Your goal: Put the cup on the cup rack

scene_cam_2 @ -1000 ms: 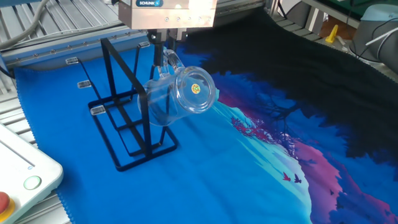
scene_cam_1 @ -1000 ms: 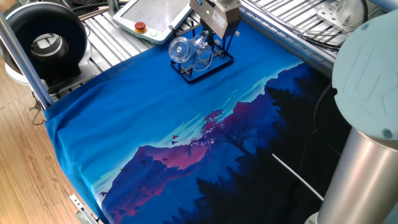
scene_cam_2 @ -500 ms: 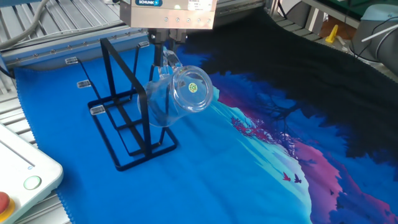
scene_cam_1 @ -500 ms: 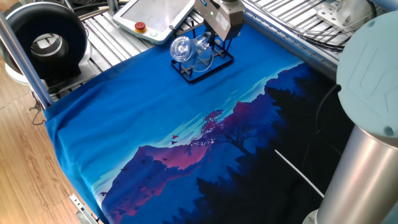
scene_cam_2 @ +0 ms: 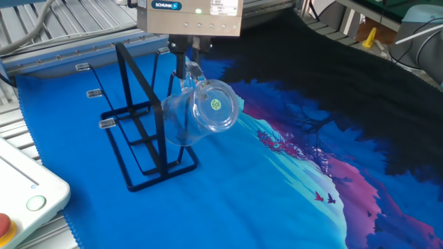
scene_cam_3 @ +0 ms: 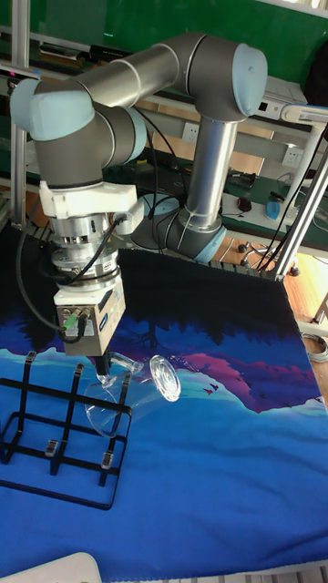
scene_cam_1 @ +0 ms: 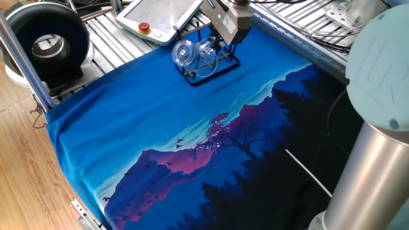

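The cup [scene_cam_2: 201,114] is a clear glass mug, tipped on its side with its base, marked by a small green sticker, facing away from the rack. Its open mouth is against an upright peg at the near end of the black wire cup rack [scene_cam_2: 135,142]. My gripper [scene_cam_2: 187,59] hangs tilted over it, shut on the cup's loop handle. In the tall fixed view the cup [scene_cam_3: 135,387] leans over the right end of the cup rack [scene_cam_3: 55,437], below the gripper [scene_cam_3: 107,366]. The cup [scene_cam_1: 190,54] and cup rack [scene_cam_1: 217,64] are at the table's far side.
A blue cloth [scene_cam_1: 160,128] with a mountain print covers the table. A white teach pendant [scene_cam_1: 156,18] lies just behind the rack. A black round device [scene_cam_1: 45,41] stands at the far left corner. The arm's grey base [scene_cam_1: 377,128] rises at the right.
The gripper has shifted the cup slightly down and toward the rack, so its mouth sits closer around the peg. The rack has not moved.
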`<action>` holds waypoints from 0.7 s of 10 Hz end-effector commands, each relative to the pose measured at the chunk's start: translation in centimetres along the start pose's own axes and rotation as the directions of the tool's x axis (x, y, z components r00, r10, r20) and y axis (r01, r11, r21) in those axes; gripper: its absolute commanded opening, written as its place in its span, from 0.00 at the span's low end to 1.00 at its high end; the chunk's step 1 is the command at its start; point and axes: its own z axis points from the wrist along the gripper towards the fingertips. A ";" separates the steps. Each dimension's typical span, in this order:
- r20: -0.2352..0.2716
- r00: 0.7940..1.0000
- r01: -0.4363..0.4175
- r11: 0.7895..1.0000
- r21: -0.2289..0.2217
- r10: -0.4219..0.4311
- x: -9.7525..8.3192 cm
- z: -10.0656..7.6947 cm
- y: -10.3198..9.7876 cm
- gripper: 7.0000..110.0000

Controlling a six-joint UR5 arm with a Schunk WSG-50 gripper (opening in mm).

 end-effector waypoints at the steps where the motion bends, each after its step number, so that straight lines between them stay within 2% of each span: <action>1: 0.092 0.996 -0.012 1.000 0.001 0.012 -1.5 -0.2 0.0 0.00; 5: 0.080 0.997 0.024 1.000 0.011 -0.025 0.2 0.4 -0.4 0.00; 7: 0.032 0.999 0.042 0.999 0.027 -0.043 1.6 0.7 -0.8 0.00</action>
